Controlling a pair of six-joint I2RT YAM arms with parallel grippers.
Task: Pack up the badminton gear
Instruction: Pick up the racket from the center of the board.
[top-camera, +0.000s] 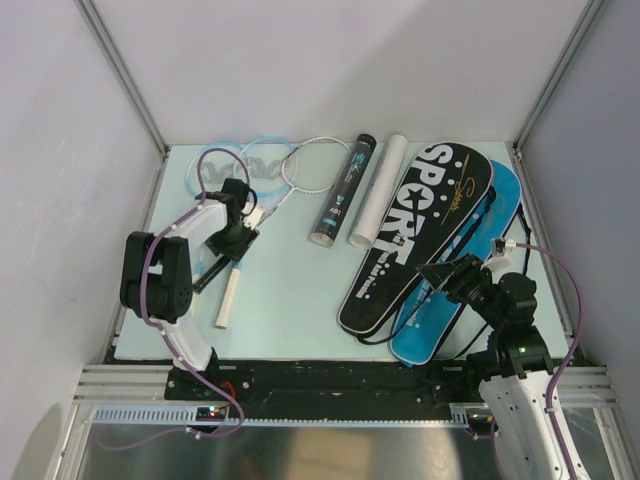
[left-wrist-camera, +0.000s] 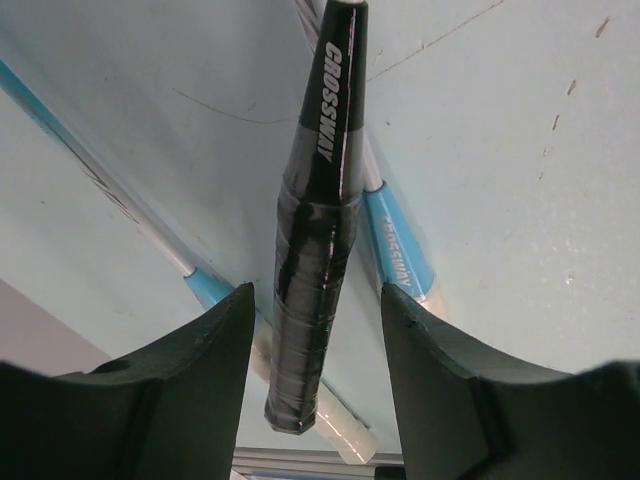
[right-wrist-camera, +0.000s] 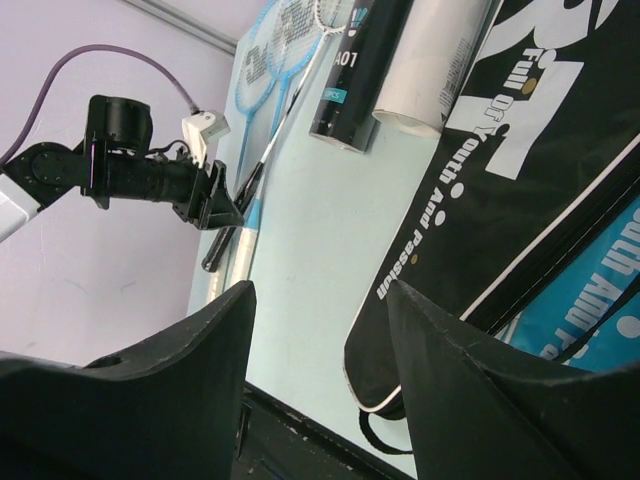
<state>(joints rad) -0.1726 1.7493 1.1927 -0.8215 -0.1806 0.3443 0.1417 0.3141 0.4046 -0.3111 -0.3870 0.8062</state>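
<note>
Several rackets lie at the table's left, their light-blue heads (top-camera: 262, 160) at the back next to a white-framed head (top-camera: 318, 166). My left gripper (top-camera: 238, 232) hangs over their crossed handles. In the left wrist view, its jaws (left-wrist-camera: 317, 300) stand open on either side of a black "CROSSWAY" handle (left-wrist-camera: 318, 240), with a gap on each side. Light-blue shafts (left-wrist-camera: 398, 250) and a white grip (left-wrist-camera: 345, 428) lie beneath. A black tube (top-camera: 343, 190) and a white tube (top-camera: 378, 192) lie mid-table. My right gripper (top-camera: 447, 275) is open and empty over the near end of the black SPORT bag (top-camera: 425, 225), which overlaps the blue bag (top-camera: 455, 300).
Metal posts stand at the back corners (top-camera: 120, 70). A black rail (top-camera: 330, 378) runs along the near edge between the arm bases. In the right wrist view, the left arm (right-wrist-camera: 150, 175) shows far off past bare table (right-wrist-camera: 300, 250); the bags (right-wrist-camera: 520, 200) lie to the right.
</note>
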